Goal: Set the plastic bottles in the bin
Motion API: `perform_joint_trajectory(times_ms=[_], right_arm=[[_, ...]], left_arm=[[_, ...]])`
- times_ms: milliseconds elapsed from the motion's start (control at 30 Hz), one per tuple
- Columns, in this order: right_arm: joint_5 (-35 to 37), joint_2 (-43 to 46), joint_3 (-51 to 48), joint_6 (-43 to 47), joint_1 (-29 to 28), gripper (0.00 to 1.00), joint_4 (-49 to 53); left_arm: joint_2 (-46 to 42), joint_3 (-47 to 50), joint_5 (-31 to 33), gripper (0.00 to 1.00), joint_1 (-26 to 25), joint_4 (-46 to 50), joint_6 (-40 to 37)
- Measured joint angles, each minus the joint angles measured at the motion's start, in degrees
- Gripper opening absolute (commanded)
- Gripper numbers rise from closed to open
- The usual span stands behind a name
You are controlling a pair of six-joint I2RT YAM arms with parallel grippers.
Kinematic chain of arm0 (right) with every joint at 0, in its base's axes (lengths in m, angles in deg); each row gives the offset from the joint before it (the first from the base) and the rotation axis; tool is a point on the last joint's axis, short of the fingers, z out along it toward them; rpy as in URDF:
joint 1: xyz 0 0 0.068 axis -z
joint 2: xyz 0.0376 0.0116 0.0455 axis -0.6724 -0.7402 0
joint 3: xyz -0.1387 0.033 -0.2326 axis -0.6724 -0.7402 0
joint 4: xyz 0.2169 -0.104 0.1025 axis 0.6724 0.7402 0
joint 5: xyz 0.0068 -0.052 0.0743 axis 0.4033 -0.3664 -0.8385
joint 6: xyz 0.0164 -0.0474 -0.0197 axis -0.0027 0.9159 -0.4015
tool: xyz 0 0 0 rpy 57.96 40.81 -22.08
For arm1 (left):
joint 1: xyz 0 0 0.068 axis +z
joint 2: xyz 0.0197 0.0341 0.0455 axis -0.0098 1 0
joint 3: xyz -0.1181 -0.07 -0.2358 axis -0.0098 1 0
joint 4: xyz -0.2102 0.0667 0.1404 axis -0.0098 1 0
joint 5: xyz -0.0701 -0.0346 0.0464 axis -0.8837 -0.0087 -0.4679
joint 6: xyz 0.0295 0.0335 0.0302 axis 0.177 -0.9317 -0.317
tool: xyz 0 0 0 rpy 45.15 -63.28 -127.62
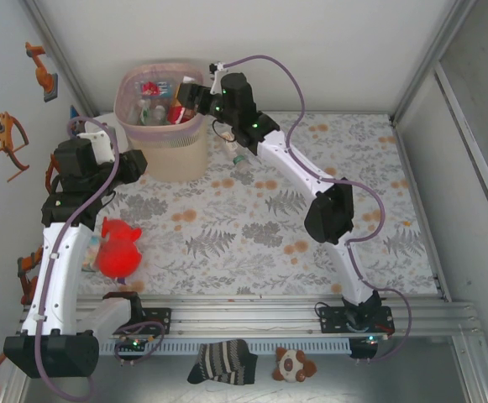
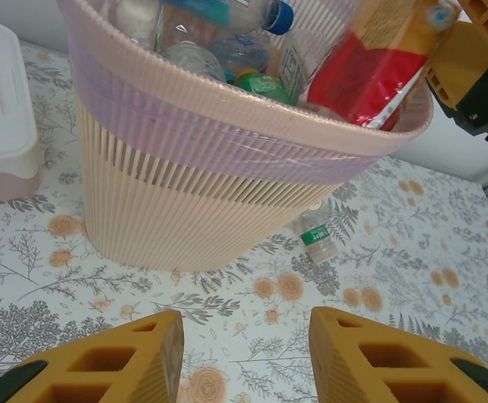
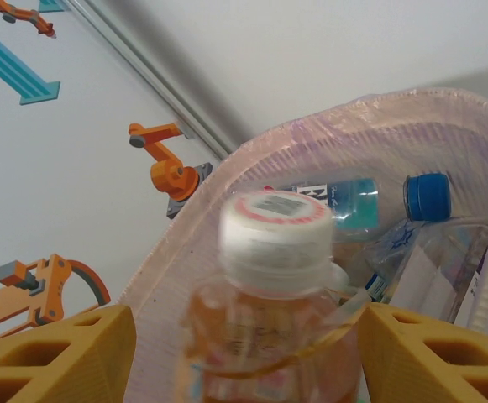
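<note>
- The right claw (image 3: 244,357) hangs over the bin (image 3: 327,126). Its fingers (image 3: 59,353) are apart, and a white-capped amber bottle (image 3: 273,311) stands between them, cap toward the wrist.
- The pink bag (image 3: 172,277) shows through the gap between one finger and the bottle's side, so this claw is not clamped on the bottle. The other finger is just beside the bottle. I cannot tell whether it touches.
- Beyond the amber bottle, deeper in the bin below this claw, lie more bottles. One is a clear bottle (image 3: 344,201) with a teal label and a blue cap (image 3: 428,196).
- From the left wrist, the amber bottle leans tilted inside the bin's rim, red label showing, with the right claw beside its top.
- The left claw (image 2: 244,357) hovers above the table (image 2: 411,252) with its fingers apart and nothing between them.
- Straight ahead of the left claw, and near it, the bin stands upright with the bag folded over its rim.
- Ahead of the left claw and past the foot of the bin, a green-labelled bottle (image 2: 317,235) lies on the table. It is just beside the bin and well apart from both claws.
- A white box (image 2: 0,109) sits ahead of the left claw on the bin's left side.
- In the top view, a red plush toy (image 1: 118,248) lies behind the left claw, nearer the arm's base.
</note>
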Motion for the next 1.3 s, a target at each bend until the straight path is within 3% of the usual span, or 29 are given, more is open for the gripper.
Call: perform_joint_trajectory(times_ms=[467,867,1300], right_arm=[[0.5,1.4,-0.5,1.9,0.0,0.7,1.5],[2.7,13.8,-10.8,6.9,0.3,0.69,5.5],[7.0,29.0,-32.2,10.3,5.1,0.69,8.2]], left_arm=[[1.2,-1.4,-0.7,0.42,0.0,-0.6,0.3],[6.2,-4.2,-2.8,0.4,-0.8,-3.0,0.3],[15.9,-9.1,6.6,0.4,-19.8,-6.9,-1.1]])
